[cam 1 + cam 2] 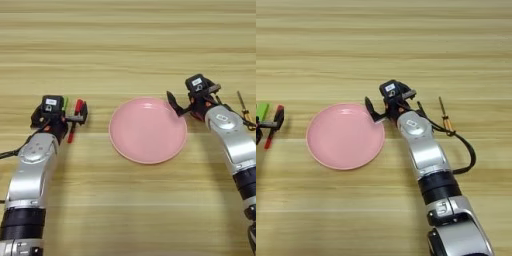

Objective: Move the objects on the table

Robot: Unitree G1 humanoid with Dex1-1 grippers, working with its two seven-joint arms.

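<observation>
The red marker pen [74, 122] lies at the left of the table [130, 45], tilted slightly from upright. My left gripper [75, 118] is over it, open, with the pen between its fingers. One black finger [84, 112] stands just right of the pen. The light-green bar [262, 109] lies just left of the pen's upper end, partly hidden by the gripper in the left eye view. My right gripper [181, 109] is open and holds nothing. It is at the right rim of the pink plate [145, 142].
The round pink plate has nothing in it and lies in the middle between the two arms. A thin screwdriver-like tool [443, 114] with an orange band lies right of the right gripper. A black cable [468, 150] loops beside the right forearm.
</observation>
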